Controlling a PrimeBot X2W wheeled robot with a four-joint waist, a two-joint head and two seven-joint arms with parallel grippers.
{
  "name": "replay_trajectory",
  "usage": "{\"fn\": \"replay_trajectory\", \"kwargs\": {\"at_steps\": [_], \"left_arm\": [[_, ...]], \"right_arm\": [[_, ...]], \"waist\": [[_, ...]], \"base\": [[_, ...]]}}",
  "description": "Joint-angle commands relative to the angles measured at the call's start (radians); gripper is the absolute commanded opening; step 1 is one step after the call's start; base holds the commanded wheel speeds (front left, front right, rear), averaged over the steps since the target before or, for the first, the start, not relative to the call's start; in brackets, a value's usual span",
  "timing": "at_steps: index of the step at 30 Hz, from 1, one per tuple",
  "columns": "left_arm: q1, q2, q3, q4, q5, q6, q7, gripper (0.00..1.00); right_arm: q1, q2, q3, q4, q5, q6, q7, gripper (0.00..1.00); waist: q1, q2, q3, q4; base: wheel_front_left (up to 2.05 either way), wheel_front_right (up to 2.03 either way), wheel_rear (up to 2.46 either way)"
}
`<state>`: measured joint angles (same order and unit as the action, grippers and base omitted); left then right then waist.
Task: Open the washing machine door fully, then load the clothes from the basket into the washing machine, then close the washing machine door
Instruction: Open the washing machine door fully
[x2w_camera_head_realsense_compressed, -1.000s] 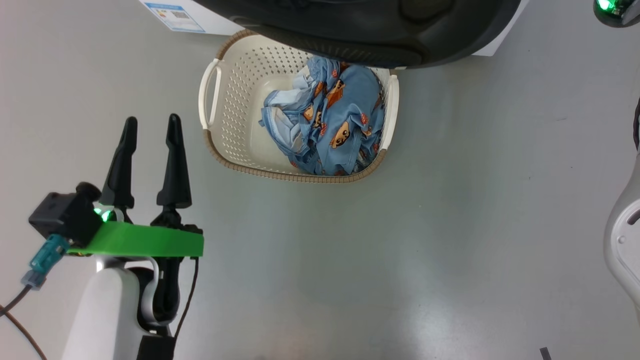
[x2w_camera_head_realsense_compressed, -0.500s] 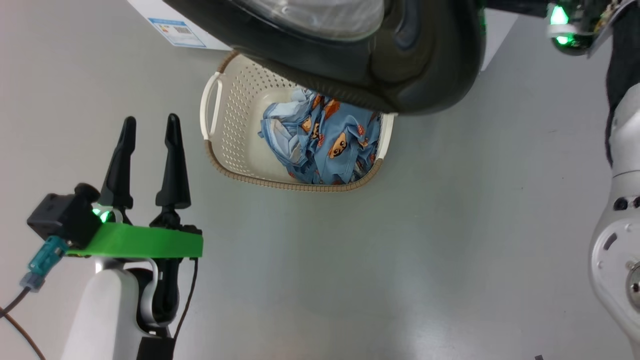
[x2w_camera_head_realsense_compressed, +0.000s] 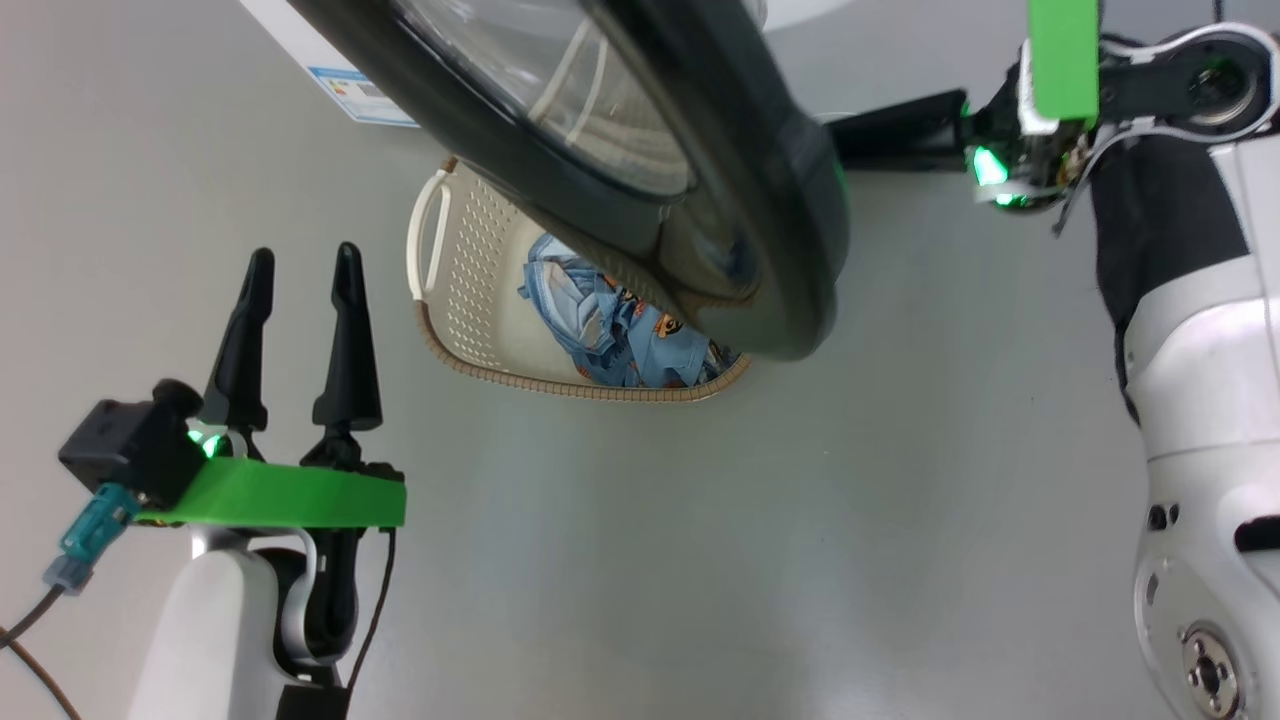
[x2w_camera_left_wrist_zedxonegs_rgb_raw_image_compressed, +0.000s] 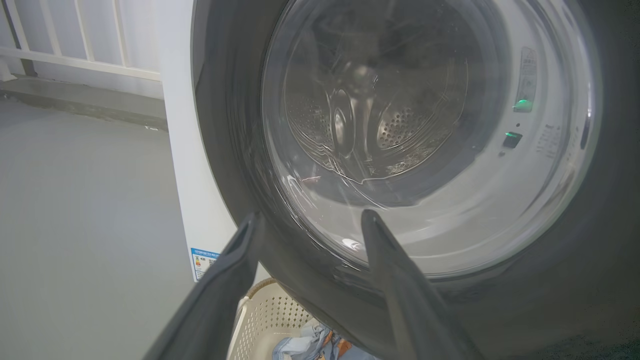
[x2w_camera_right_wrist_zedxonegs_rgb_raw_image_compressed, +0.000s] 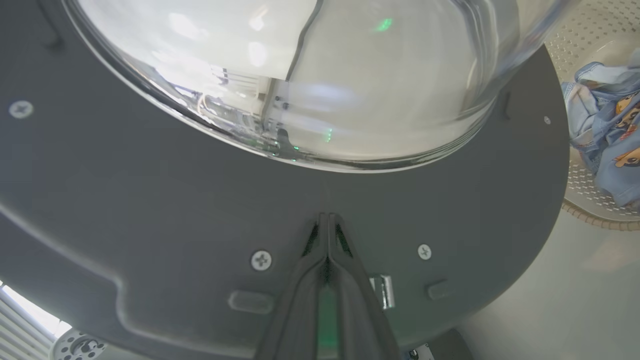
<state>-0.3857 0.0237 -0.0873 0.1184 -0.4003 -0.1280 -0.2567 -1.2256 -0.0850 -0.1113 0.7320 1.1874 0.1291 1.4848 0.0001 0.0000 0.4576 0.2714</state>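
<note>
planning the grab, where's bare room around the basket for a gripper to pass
Bare floor lies between the left gripper and the basket, and before its near rim. Crowded above: the washing machine door overhangs most of the clothes.

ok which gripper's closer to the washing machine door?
Right. The right gripper, shut, touches the washing machine door on its inner face; the left gripper, open, hangs well off to its left.
</note>
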Motion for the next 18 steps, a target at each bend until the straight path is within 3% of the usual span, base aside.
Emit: {"fn": "replay_trajectory", "kwargs": {"at_steps": [1,18], "left_arm": [[0.021,0.036,0.033,-0.032,0.009,-0.003,-0.005,1.0],[0.03,0.044,0.038,-0.032,0.013,-0.003,-0.005,1.0]], "right_arm": [[0.028,0.035,0.046,-0.041,0.035,0.002,-0.002,0.0],[0.172,0.035,0.398,-0.154,0.345,0.002,-0.146,0.0]], "waist": [[0.0,0.0,-0.007,0.001],[0.0,0.0,-0.03,-0.001]], "base": [[0.0,0.0,0.0],[0.0,0.0,0.0]]}}
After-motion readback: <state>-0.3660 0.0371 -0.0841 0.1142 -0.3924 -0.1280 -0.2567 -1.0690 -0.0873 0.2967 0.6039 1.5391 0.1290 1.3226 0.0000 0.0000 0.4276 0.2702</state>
